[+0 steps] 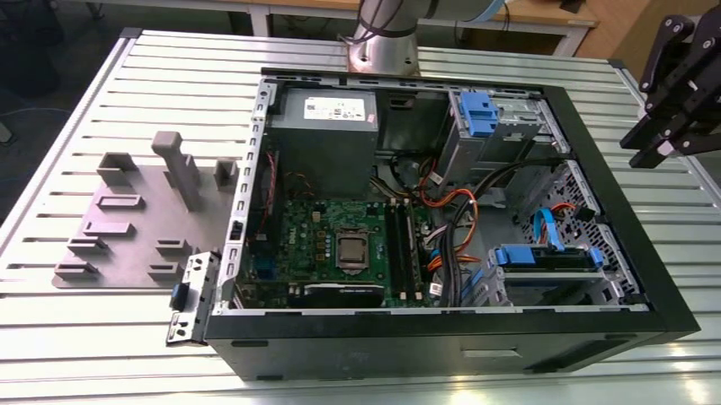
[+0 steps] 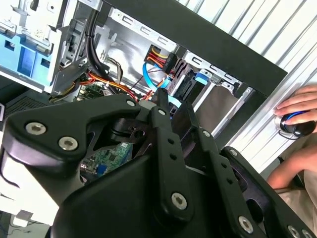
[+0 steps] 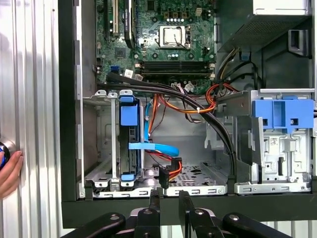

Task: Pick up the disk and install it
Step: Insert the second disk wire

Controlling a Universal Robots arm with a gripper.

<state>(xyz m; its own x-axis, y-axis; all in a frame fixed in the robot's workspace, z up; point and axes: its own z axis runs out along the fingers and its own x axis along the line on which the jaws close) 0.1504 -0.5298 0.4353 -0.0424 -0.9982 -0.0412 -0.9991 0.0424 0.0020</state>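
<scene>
Hovering just outside the black wall of the computer case [image 1: 614, 181], the tool [image 3: 170, 201] carried nothing. In the first wrist view its two dark, flat-faced fingers [image 3: 184, 199] stood a narrow gap apart, with only the case's rim showing between them.

Straight ahead of the fingertips, past that wall, sat the perforated metal drive cage [image 3: 198, 178]. The disk [image 3: 128, 144] stood on edge in the cage's slot, a little to one side of the tool's line and apart from it. It looked already seated. Its long axis ran away from the tool toward the motherboard [image 3: 163, 29], so the tool faced one narrow end. Mostly the blue plastic end piece and rail showed. The silver body was a thin dull strip between them.

A flat blue ribbon cable [image 3: 153, 147] curled glossy and limp beside the disk. A bundle of orange and black wires [image 3: 188, 106] arched over the bay. Farther along the same wall stood a blocky blue plastic clip on a silver cage [image 3: 282, 116]. Farthest from the tool was a plain grey metal box [image 1: 324, 126].

The case lay on a ribbed, pale metal worktop [image 1: 113, 337]. Near the tool, a person's hand [image 3: 9, 173] rested there on a small dark rounded object.
</scene>
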